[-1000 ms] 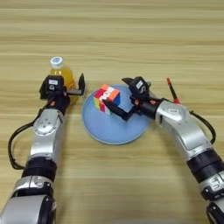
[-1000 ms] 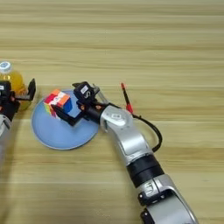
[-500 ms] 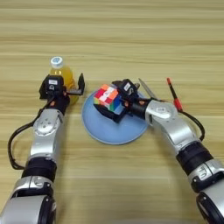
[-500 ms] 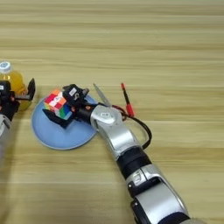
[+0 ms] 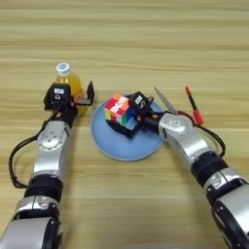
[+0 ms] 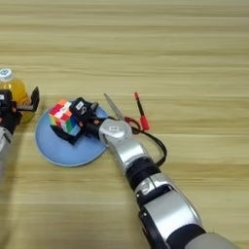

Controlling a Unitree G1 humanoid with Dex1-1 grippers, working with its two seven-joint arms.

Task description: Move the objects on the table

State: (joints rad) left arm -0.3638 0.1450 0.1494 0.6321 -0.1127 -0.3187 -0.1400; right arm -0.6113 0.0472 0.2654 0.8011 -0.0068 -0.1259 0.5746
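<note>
Open around cube — right pincer shifted left over plate

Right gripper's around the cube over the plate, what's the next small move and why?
Probably close the right gripper. Its open fingers are around the cube, which already sits over the plate, tilted, so closing them should grip it there. The left gripper is by the bottle, out of the way.

Cube on plate, bottle left.
</note>
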